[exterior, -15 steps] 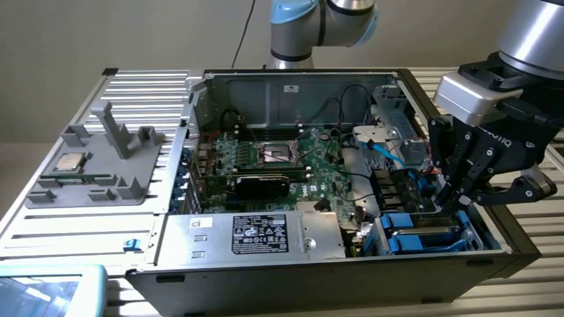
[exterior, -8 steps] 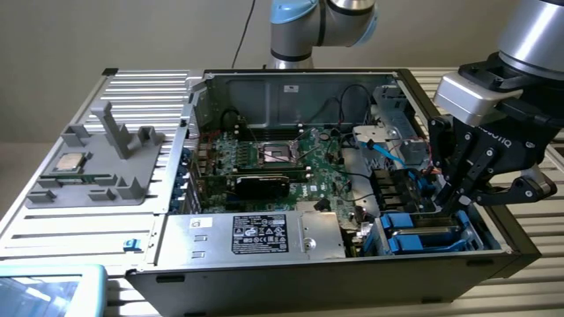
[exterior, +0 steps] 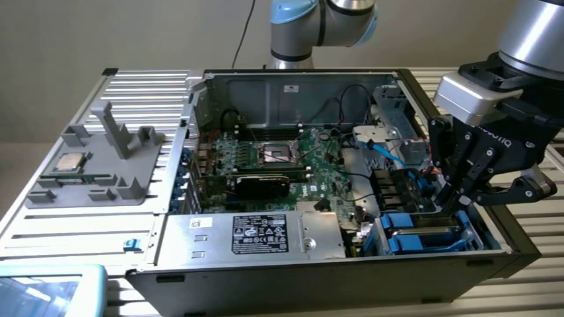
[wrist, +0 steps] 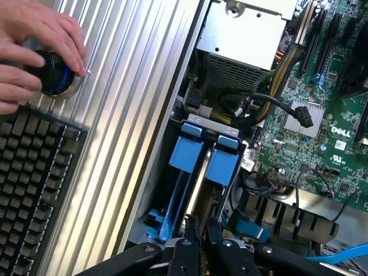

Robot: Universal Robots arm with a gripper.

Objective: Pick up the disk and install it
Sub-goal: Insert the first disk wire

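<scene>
**Seating the disk in a crowded drive bay**

The gripper (exterior: 454, 196) reaches down into the corner drive bay of the open computer case (exterior: 291, 277), on the exterior view's right. In the wrist view the gripper (wrist: 202, 231) has its fingers drawn close together right over the disk (wrist: 198, 187). The disk stands on edge in the bay between the tabs of its blue bracket (wrist: 187, 160). The fingers seem to be pinching the disk's upper edge, though the contact itself is hidden under the fingertips.

Several things could go wrong:

- **Jamming:** a disk held by so narrow a pinch could tilt, so that the bracket catches on the bay wall instead of sliding home.
- **Snagged cables:** the blue cable (wrist: 348, 253) and the black leads (wrist: 253, 103) lie just beside the bay. The wide linkage of the gripper could catch them or press them against the motherboard (wrist: 322, 115).
- **Sudden motion:** a person's hand (wrist: 34, 52) rests on a black knob (wrist: 52, 72) beside a keyboard (wrist: 29, 190). An abrupt turn of the knob could, I judge, jerk the arm while it is inside the case.

"DELL" can be read in white on the motherboard. The power supply (exterior: 291, 228) carries a black label (exterior: 260, 232) whose print is too small to read. Pale lettering on the gripper's body cannot be read in full.
</scene>
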